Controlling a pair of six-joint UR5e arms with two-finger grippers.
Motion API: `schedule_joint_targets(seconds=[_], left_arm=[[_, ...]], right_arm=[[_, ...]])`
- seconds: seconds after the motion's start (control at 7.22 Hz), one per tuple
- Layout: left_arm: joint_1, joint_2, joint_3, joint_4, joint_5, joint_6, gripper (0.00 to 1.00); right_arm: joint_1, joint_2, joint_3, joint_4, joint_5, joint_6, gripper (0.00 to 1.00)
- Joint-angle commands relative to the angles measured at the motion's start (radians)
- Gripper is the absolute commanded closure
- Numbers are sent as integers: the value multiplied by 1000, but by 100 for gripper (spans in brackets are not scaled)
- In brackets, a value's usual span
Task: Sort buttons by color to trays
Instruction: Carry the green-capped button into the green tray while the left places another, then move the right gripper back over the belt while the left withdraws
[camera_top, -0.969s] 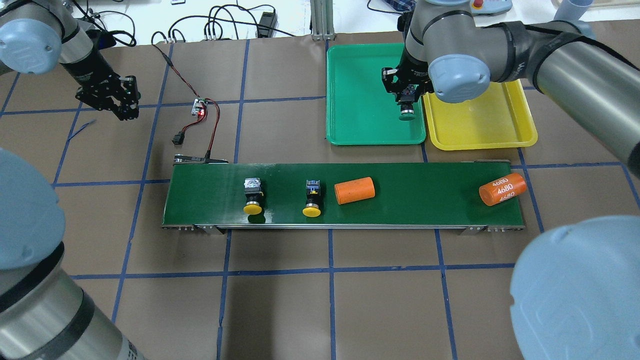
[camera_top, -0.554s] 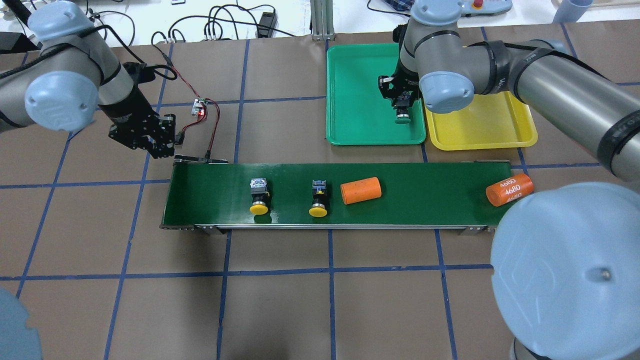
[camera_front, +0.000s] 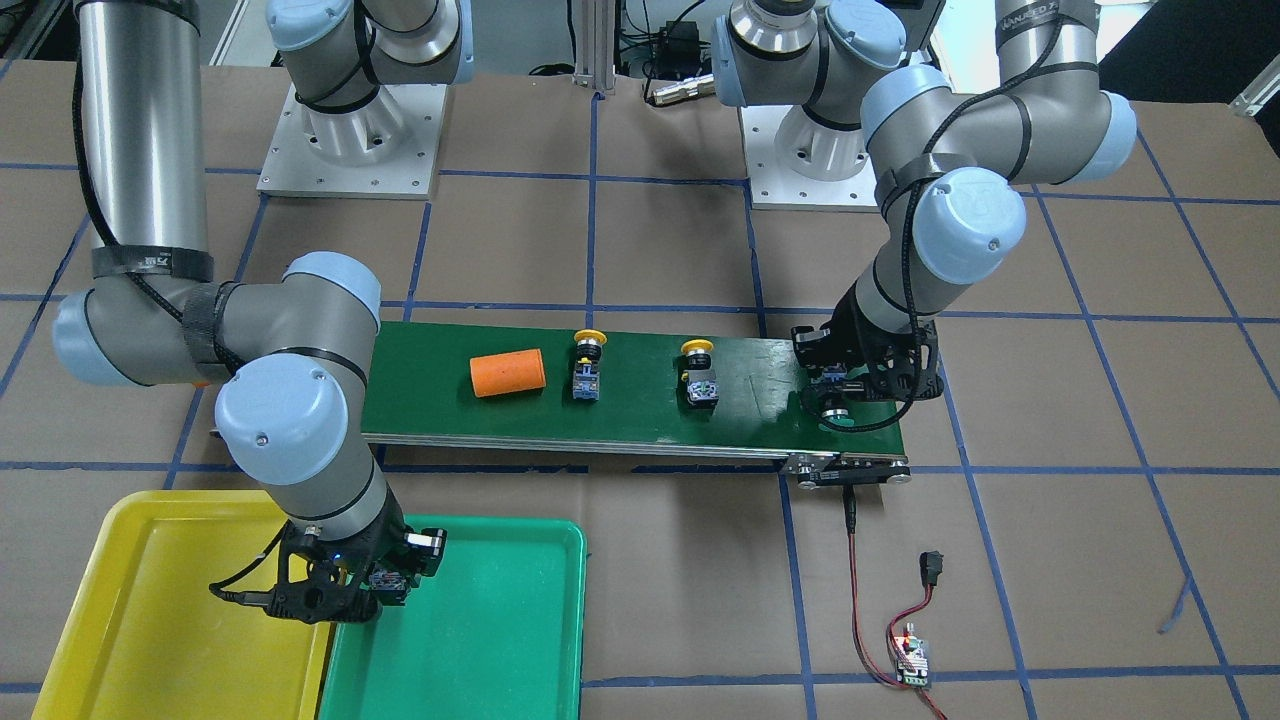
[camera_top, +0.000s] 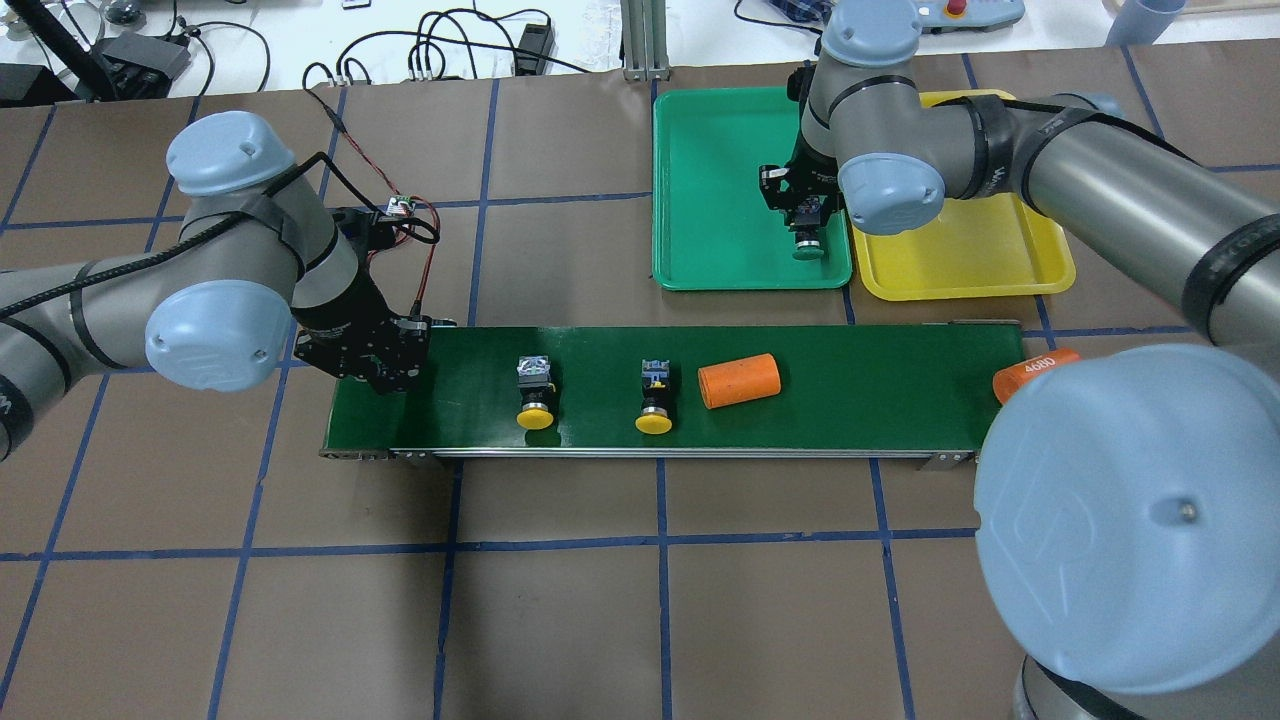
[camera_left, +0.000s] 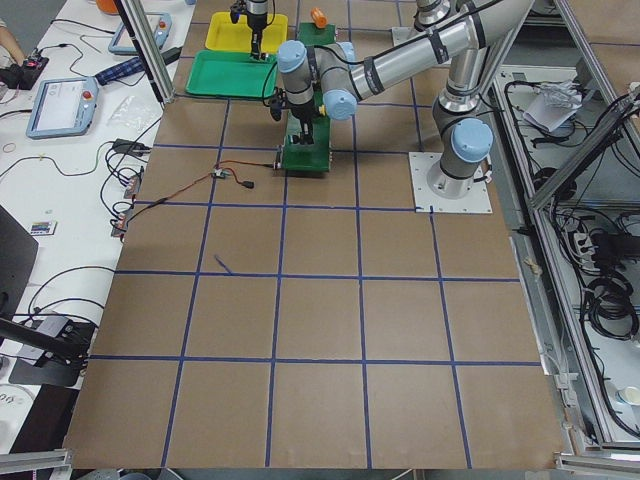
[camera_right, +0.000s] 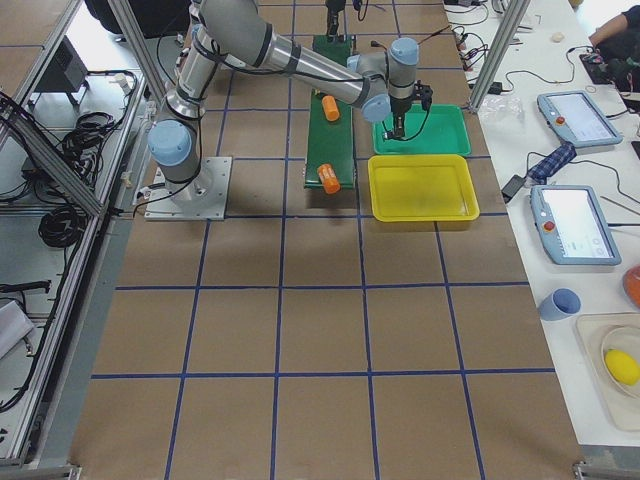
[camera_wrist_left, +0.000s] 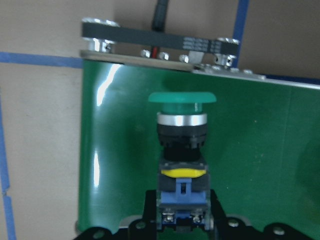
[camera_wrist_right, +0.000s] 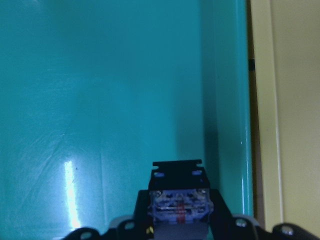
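Green button (camera_wrist_right: 179, 200) is clamped in right claw (camera_top: 806, 230), which is closed tight on both sides of its contact block. Cap hangs below claw, low over green tray (camera_top: 710, 200), nr the rim on the yellow side; can't tell if cap touches tray floor. Yellow tray (camera_top: 960, 250) sits just beyond that rim, right alongside. Left claw (camera_wrist_left: 181, 200) is closed on other green button (camera_wrist_left: 182, 130), gripping its contact block, cap pointing away from claw twd the end roller of conveyor belt (camera_top: 850, 380). Button is low over belt's end; contact w/ belt unclear. Further along belt from left claw: yellow button (camera_top: 535, 395), then second yellow button (camera_top: 652, 398), both on their sides w/ caps twd robot. Next comes plain orange cylinder (camera_top: 738, 381), and at far end marked orange cylinder (camera_top: 1030, 372) w/ white numerals, partly hidden by right arm's elbow. Off the belt, nr left claw on bench (camera_top: 600, 600), is a small circuit board (camera_front: 912, 660) w/ red & black wires.
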Motion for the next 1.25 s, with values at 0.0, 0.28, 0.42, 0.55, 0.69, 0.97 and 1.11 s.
schedule_joint_targets(seconds=[0.0, 0.28, 0.42, 0.55, 0.69, 0.97, 1.11], left_arm=[[-26, 10, -9, 12, 2, -6, 7], [-28, 45, -3, -39, 4, -6, 0], [-28, 77, 23, -94, 4, -6, 0], [-26, 85, 95, -158, 5, -6, 0], [-26, 82, 205, -277, 5, -7, 0], [-31, 116, 277, -350, 2, -44, 0], [-31, 158, 273, -352, 7, -47, 0]], right_arm=[[-8, -12, -6, 0, 5, -2, 0], [-8, -63, 0, 17, -2, -2, 0], [-9, -119, 0, 119, -2, -2, 0], [-6, -187, 3, 228, -4, 0, 0], [-6, -278, 7, 332, -1, 1, 0], [0, -399, 7, 498, 9, 12, 0], [1, -399, 7, 500, 10, 13, 0]])
